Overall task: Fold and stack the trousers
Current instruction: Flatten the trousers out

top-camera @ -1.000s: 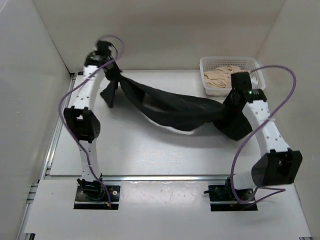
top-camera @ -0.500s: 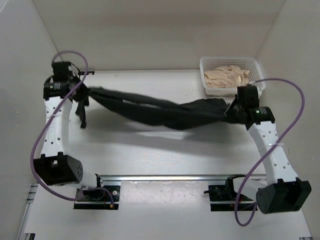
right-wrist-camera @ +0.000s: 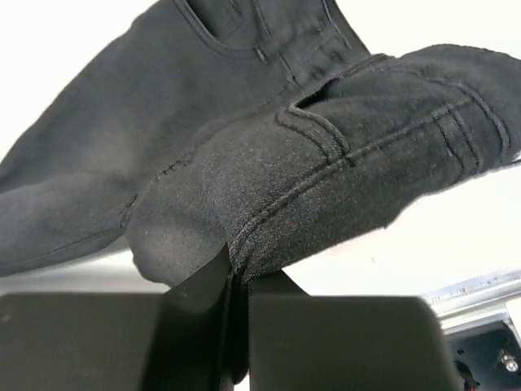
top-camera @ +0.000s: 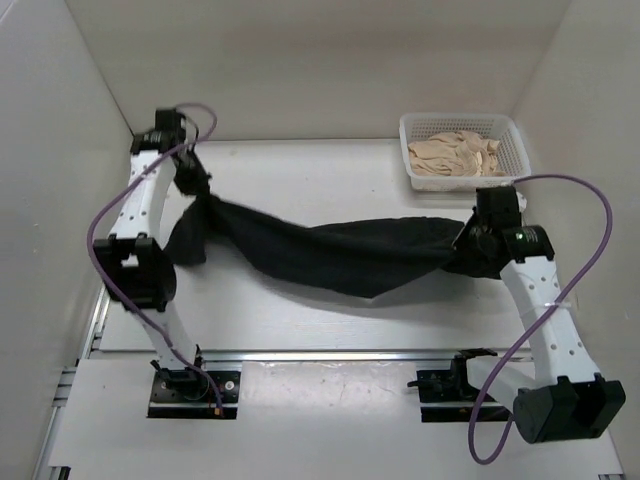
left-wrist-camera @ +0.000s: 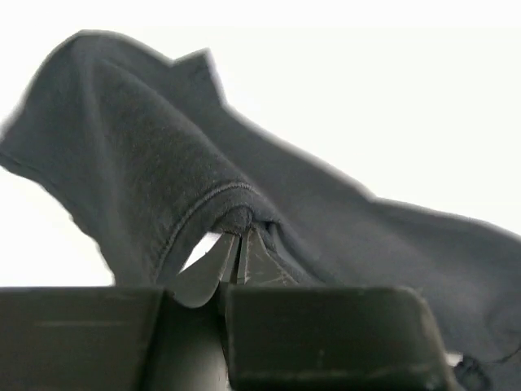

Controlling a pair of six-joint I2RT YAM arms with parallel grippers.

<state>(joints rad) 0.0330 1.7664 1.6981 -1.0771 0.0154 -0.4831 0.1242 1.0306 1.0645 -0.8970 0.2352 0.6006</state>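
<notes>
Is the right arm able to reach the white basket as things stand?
Probably not freely: its jaws are shut on the trousers, stretched to the left arm. The basket sits near, nothing between.

Top external camera: mounted above and behind the near edge, facing down and forward, covering the whole bench. Left wrist camera looks along the left gripper, right wrist camera along the right gripper, both at close range. All three views share the trousers.
</notes>
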